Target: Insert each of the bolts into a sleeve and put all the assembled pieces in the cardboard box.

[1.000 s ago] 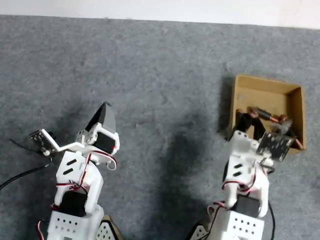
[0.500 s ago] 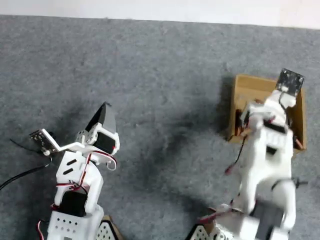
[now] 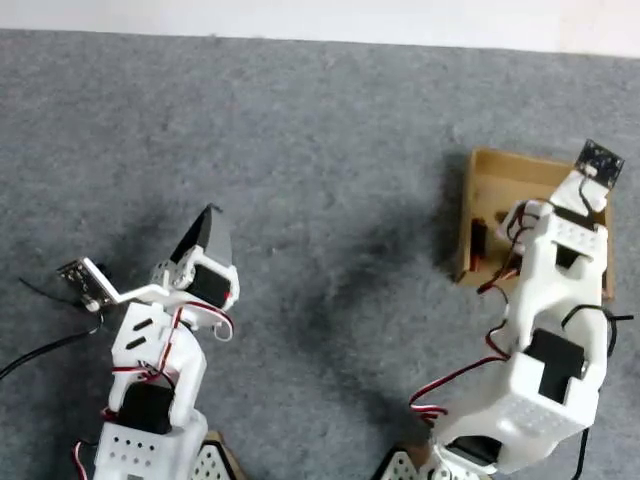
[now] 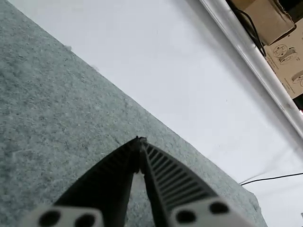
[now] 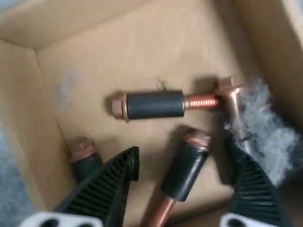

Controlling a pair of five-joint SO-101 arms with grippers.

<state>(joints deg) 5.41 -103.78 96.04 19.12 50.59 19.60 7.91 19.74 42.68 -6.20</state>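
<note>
Right pincer (image 5: 183,158) newly over box (image 5: 142,56), agape.

bolts (image 5: 201,101): shiny copper metal | sleeves (image 5: 154,104): matt black | box (image 5: 94,56): matt cardboard

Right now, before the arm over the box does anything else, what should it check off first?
1. Right arm's jaws open: ok, they stand wide apart above the box.
2. Those jaws holding nothing: ok; the middle sleeved bolt lies between them with gaps on both sides.
3. Other pieces inside the box: ok; the crosswise sleeved bolt and the corner sleeved bolt lie on its floor.
4. Last bolt, beside the grey fluff, has its sleeve: no.
5. Left arm's jaws shut, over the carpet: ok.
</note>
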